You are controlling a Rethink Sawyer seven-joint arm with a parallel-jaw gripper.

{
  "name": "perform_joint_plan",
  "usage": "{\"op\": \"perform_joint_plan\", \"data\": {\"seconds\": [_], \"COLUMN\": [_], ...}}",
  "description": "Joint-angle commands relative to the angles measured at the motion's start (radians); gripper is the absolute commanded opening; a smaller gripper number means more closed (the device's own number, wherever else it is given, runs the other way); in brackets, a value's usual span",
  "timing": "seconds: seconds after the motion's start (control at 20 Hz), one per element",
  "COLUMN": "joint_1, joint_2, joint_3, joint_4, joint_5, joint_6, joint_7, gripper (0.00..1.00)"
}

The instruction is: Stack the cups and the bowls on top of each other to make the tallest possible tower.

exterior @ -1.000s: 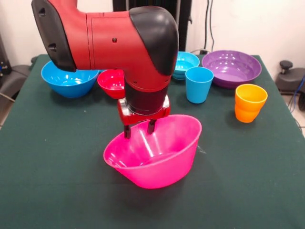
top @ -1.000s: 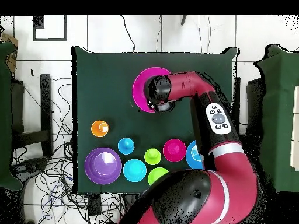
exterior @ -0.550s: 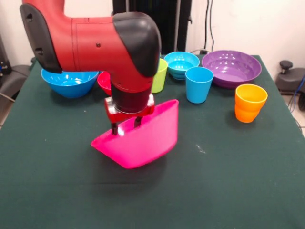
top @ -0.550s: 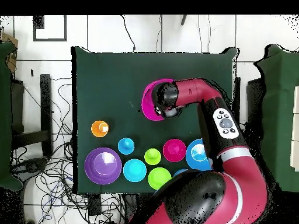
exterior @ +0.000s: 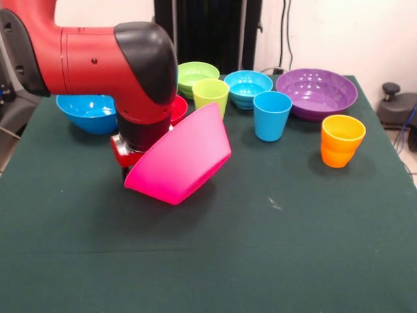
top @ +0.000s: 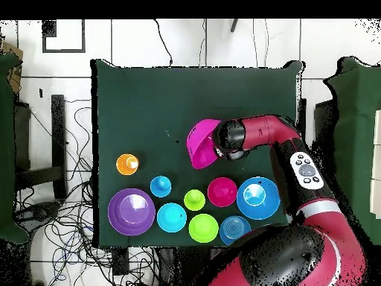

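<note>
The huge pink bowl [exterior: 179,160] is tipped up on its side, its opening turned towards the arm, and its lower edge rests on the green table [exterior: 293,248]. My gripper [exterior: 129,171] is open at the bowl's rim, mostly hidden behind it. From overhead the pink bowl [top: 199,143] shows tipped beside the gripper [top: 215,151]. Behind stand the lime green cup [exterior: 210,96], light blue cup [exterior: 272,115], orange cup [exterior: 342,140], large blue bowl [exterior: 88,112], red bowl [exterior: 178,107], lime green bowl [exterior: 197,73], cyan bowl [exterior: 247,86] and purple bowl [exterior: 316,91].
All the other ware sits in a band along the robot's side of the table [top: 134,97]. A small blue bowl [top: 234,229] lies next to the large blue bowl [top: 257,197]. Cables lie on the floor around the table.
The arm has swung sideways across the table, moving the pink bowl. The bowl has turned from upright to tipped on its side. The other cups and bowls have not moved.
</note>
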Motion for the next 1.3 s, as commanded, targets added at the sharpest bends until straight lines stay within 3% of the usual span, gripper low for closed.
{"op": "perform_joint_plan", "data": {"seconds": [0.05,0.25,0.55,0.65,0.8,0.95,1.0,1.1,1.15,1.2,1.3], "joint_1": [0.031,0.028,0.046,0.038,0.071,0.086,0.097,0.171,0.223,0.283,0.246], "joint_2": [0.035,0.039,0.019,-0.003,-0.083,-0.121,-0.137,-0.16,-0.16,-0.127,-0.101], "joint_3": [0.044,0.052,0.033,0.049,0.025,0.027,0.024,-0.057,-0.127,-0.261,-0.247], "joint_4": [0.0,0.002,-0.001,0.008,0.037,0.041,0.04,0.006,-0.029,-0.101,-0.064], "joint_5": [-0.123,-0.127,-0.198,-0.211,-0.285,-0.371,-0.43,-0.53,-0.548,-0.409,-0.272], "joint_6": [-0.103,-0.148,-0.289,-0.353,-0.465,-0.608,-0.703,-0.871,-0.946,-1.14,-1.303], "joint_7": [-0.329,-0.328,-0.243,-0.223,-0.15,-0.136,-0.134,-0.04,0.005,-0.087,-0.248], "gripper": [1.0,1.0,1.0,1.0,1.0,1.0,1.0,1.0,1.0,1.0,1.0]}}
